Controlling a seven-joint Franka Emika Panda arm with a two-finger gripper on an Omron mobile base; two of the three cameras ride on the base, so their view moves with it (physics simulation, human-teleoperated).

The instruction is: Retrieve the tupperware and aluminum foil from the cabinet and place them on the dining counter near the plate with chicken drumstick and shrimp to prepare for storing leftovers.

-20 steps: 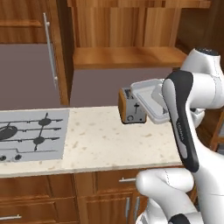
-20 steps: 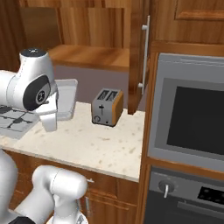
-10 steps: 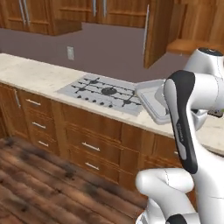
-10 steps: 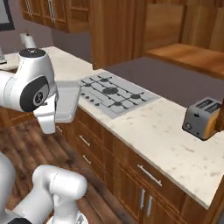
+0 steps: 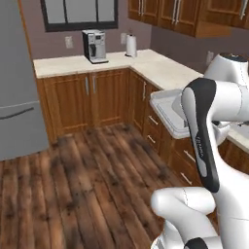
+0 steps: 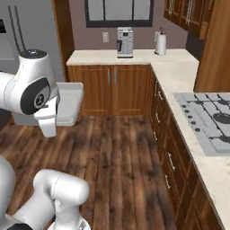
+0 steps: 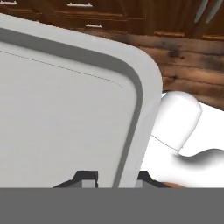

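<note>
The tupperware [image 7: 65, 109], a flat pale grey-white container with rounded corners, is clamped by one edge in my gripper [image 7: 114, 179], which is shut on it. Both dark fingertips [image 7: 87, 177] press against its rim at the bottom of the hand view. In the left base view the tupperware [image 5: 168, 111] juts out to the left of my forearm at about counter height. The right base view has the tupperware [image 6: 68, 104] sticking out to the right of my arm, above the wooden floor.
A grey fridge [image 5: 17, 92] stands at the left. An L-shaped beige counter [image 5: 146, 65] on brown base cabinets carries a coffee machine [image 6: 125, 41] and a paper towel roll [image 6: 160, 43]. A cooktop [image 6: 211, 119] lies at the right. Open wooden floor [image 5: 82, 180] lies ahead.
The whole picture has swung as the base turned: from the toaster and wall cabinet, past the cooktop, to the kitchen corner and fridge. The tupperware has stayed in my shut gripper.
</note>
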